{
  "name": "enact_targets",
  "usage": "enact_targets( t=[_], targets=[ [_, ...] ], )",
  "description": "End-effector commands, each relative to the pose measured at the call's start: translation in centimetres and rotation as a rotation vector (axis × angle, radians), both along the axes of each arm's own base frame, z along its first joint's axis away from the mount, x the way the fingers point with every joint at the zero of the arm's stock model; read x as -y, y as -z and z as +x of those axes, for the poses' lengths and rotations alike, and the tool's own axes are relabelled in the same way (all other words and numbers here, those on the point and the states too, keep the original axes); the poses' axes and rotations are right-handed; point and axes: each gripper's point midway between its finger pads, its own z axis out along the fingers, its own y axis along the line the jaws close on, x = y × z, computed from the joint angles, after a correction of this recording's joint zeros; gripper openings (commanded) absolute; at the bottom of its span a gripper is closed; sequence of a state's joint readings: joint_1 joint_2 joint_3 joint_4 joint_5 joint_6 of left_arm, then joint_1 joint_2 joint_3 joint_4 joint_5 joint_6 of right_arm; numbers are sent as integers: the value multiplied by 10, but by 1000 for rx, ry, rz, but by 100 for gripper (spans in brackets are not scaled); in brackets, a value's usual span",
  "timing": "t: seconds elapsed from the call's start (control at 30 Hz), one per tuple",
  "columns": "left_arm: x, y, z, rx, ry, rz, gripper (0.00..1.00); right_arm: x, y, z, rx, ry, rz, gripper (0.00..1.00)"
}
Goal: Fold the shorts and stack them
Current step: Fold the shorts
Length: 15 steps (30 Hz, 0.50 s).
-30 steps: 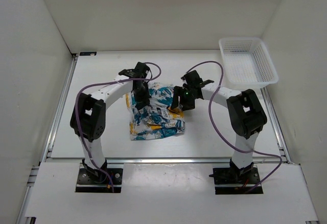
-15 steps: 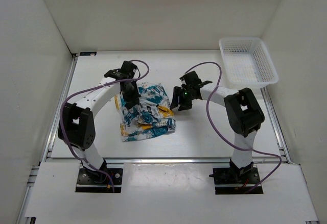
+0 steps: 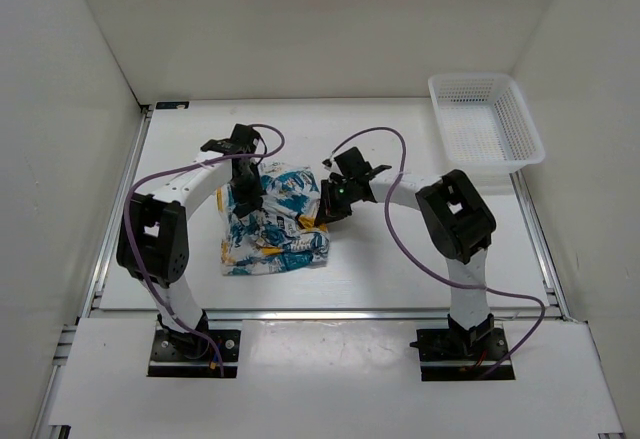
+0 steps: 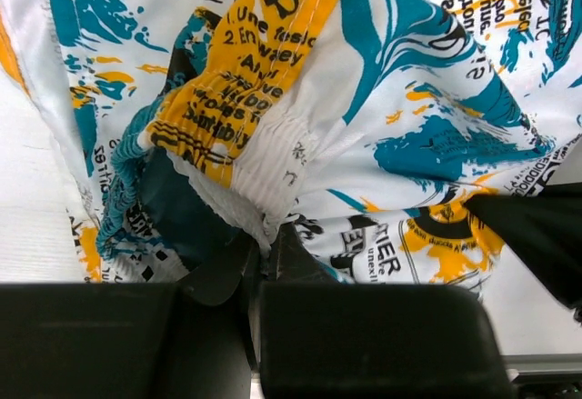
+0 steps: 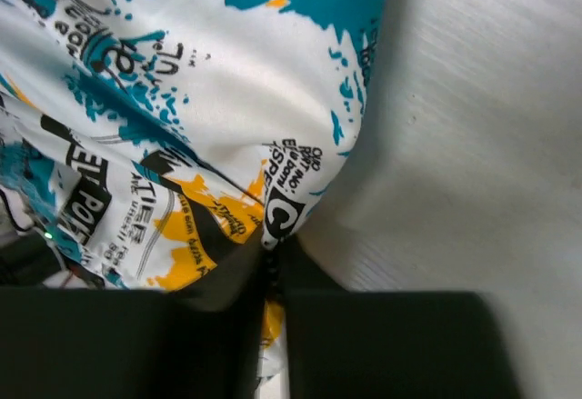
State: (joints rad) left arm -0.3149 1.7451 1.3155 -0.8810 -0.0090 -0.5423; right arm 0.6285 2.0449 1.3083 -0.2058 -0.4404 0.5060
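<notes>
The shorts (image 3: 275, 231), white with yellow-orange, teal and black print, lie bunched on the white table (image 3: 400, 259) left of centre. My left gripper (image 3: 244, 199) is over their back left part, shut on a ribbed fold of the waistband (image 4: 273, 167). My right gripper (image 3: 322, 209) is at their right edge, jaws shut on a pinched corner of fabric (image 5: 289, 213). In the left wrist view the shorts (image 4: 409, 99) fill the frame above the left gripper (image 4: 264, 252). The right wrist view has the shorts (image 5: 182, 99) on the left and the right gripper (image 5: 273, 258) below them.
A white plastic mesh basket (image 3: 487, 124) stands at the table's back right corner. White walls close in the left, back and right sides. The arm bases (image 3: 190, 344) sit at the near edge. Purple cables loop over both arms.
Both grippers and the shorts have shifted left across the table. The right gripper, open a second ago, has closed on the shorts' right edge. The left gripper stayed shut on the fabric.
</notes>
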Motion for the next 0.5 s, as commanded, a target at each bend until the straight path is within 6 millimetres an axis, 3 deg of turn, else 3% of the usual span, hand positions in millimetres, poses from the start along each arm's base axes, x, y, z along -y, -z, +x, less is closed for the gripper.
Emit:
enact_targets(
  t=[0.0,0.07,0.1,0.17,0.37,0.47],
  targets=[
    [-3,-10,10,50,17,4,10,4,-9,3,32,30,0,0],
    [-2,-10,9,48,31,-2,10,17,-16,9,85,82,-57,0],
    [-2,-10,9,48,31,-2,10,20,-34,14,138,105,-52,0],
    [1,-10,8,43,48,-18,10,33,-40,16,167,145,-103,0],
    [30,-17,5,51,100,-58,10,87,-43,3,201,252,-284,0],
    [38,-18,4,54,119,-75,10,101,-48,-5,217,250,-317,1]
  ],
)
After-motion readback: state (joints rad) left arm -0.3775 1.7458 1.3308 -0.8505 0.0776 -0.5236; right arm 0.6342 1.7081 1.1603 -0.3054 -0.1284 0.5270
